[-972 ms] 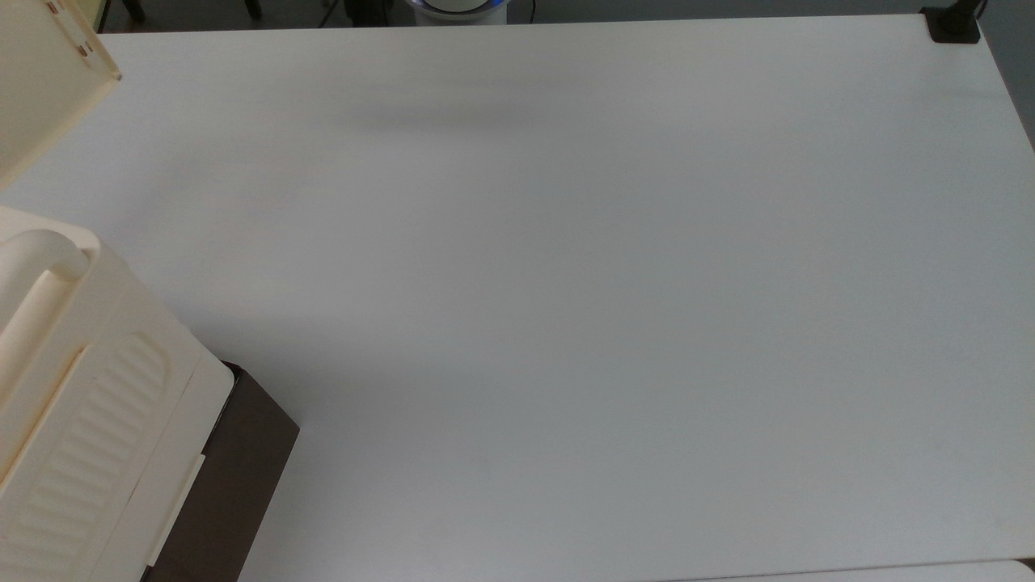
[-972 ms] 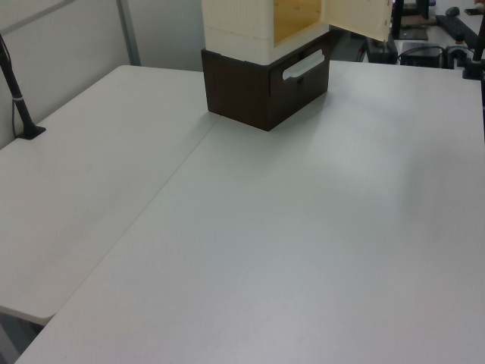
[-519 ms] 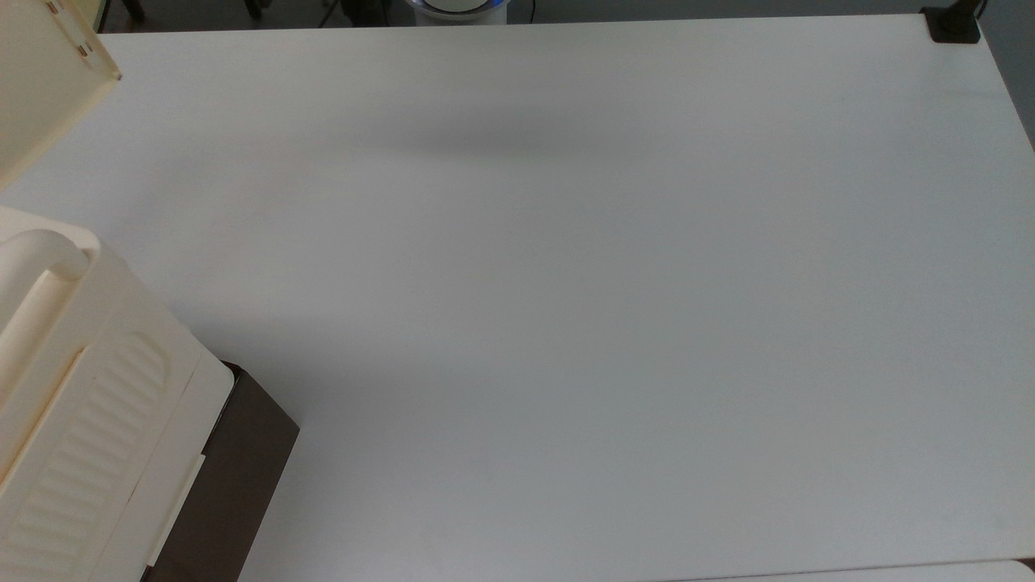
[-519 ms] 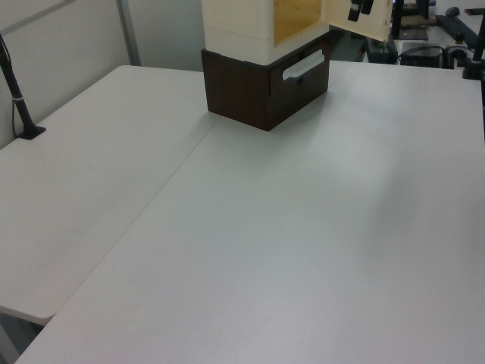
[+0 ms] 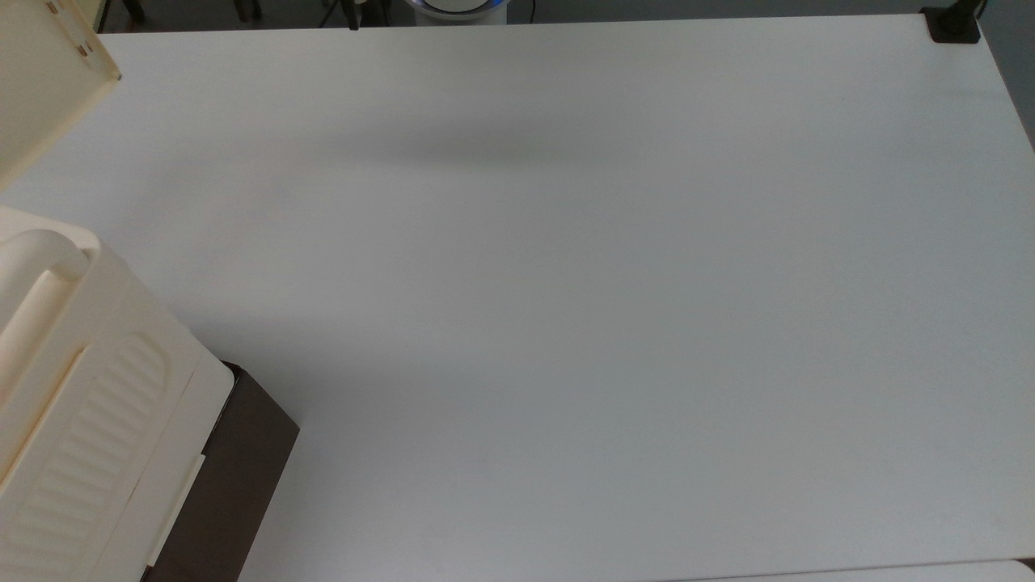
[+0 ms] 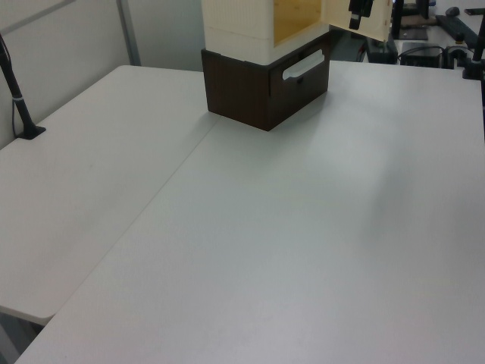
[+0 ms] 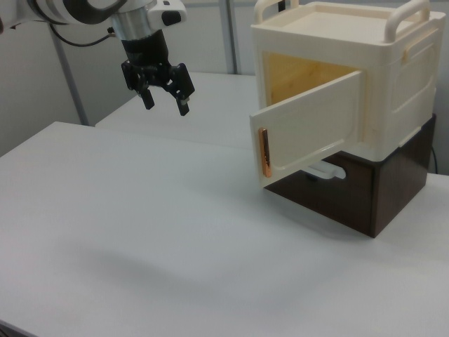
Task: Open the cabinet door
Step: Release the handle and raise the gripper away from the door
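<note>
The cream cabinet (image 7: 410, 91) stands on a dark brown base at the right view's right. Its cabinet door (image 7: 312, 126) is swung well open toward the right view's left, with a copper strip on its free edge and the yellowish inside showing. My gripper (image 7: 167, 107) hangs open above the table, apart from the door on the right view's left, with nothing between its fingers. In the top view the cabinet door (image 5: 36, 89) juts out at the upper left, above the cabinet (image 5: 89, 404). In the left view dark fingers (image 6: 355, 9) show in front of the cabinet door (image 6: 364, 26).
The white table (image 5: 566, 323) spreads wide across the top view's middle and right. The brown base (image 7: 393, 186) has a drawer with a white handle (image 6: 303, 66). A black clamp (image 5: 952, 24) sits at the table's far right corner, and a black post (image 6: 19, 98) at the left view's left.
The gripper's dark tips have come into the left view's top edge by the door. Its shadow on the table has darkened and drifted slightly toward the top view's right. The door has not moved.
</note>
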Robot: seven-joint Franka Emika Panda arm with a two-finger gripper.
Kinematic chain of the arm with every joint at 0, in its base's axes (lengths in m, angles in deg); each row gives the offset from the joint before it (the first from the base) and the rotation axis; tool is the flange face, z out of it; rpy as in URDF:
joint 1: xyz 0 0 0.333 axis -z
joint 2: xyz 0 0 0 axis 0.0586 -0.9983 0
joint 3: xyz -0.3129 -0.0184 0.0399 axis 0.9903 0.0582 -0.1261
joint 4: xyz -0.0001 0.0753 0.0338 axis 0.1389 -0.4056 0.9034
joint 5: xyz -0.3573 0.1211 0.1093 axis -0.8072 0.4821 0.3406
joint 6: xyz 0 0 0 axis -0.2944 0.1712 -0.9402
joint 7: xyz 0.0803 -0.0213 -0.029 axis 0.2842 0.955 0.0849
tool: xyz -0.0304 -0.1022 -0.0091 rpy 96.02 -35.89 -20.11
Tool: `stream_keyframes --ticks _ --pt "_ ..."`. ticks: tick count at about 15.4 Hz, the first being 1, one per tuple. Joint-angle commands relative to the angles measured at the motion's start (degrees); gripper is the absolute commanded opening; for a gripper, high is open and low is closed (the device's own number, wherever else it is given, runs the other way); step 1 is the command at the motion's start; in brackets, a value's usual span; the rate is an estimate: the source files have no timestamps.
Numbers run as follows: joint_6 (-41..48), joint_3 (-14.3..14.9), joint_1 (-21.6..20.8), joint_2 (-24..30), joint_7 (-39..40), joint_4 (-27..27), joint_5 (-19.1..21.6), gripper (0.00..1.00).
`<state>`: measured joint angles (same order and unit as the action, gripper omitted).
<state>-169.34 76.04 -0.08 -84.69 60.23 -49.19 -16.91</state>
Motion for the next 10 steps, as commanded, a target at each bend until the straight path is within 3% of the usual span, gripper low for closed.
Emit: stream_keyframes --ticks 1,10 --pt "0.36 0.73 -0.69 0.62 1.39 -0.23 -0.98 1.0" --pt "0.54 0.9 -0.78 0.97 0.68 -0.14 -0.89 1.0"
